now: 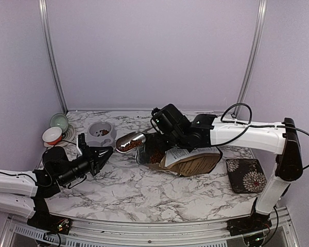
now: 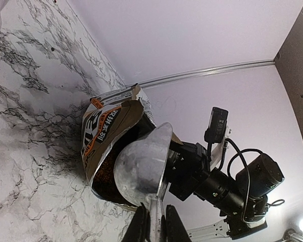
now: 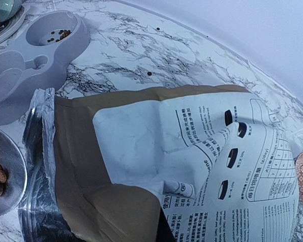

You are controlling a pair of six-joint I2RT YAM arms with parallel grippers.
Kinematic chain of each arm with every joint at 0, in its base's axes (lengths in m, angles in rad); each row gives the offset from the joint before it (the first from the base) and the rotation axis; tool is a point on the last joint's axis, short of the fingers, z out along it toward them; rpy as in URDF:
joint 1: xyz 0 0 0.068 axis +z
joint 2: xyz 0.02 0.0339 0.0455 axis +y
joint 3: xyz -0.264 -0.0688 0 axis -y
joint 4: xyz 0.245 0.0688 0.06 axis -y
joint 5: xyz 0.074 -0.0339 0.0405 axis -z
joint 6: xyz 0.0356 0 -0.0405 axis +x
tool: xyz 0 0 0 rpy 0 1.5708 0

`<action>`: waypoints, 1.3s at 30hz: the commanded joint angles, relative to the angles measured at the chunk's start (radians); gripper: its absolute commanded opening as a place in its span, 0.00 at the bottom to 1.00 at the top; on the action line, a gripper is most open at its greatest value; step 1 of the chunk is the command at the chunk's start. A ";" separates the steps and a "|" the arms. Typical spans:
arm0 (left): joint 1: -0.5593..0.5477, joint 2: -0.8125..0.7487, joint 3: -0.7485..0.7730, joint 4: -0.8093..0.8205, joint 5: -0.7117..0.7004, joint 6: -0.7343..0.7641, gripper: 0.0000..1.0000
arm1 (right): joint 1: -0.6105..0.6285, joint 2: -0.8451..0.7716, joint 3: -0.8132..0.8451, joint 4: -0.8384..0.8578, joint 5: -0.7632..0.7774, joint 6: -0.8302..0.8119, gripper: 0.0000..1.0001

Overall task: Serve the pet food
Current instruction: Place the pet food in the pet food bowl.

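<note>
Clamping the scoop (image 1: pixel 130 141) loaded with pet food (image 1: pixel 127 145), the left gripper (image 1: pixel 105 153) hovers beside the nearly empty feeder (image 1: pixel 101 133); pouring is not yet done; the right gripper (image 1: pixel 153 138) sits closed at the bag (image 1: pixel 190 162).

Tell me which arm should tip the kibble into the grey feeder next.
Left. The left gripper holds the metal scoop loaded with pet food, and the grey feeder sits close beside it. The right arm is stretched over the bag, farther from the feeder.
</note>
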 commanded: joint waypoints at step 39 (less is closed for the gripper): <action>0.533 -0.456 -0.128 -0.368 0.188 0.026 0.00 | -0.019 -0.087 0.003 0.069 0.065 -0.002 0.00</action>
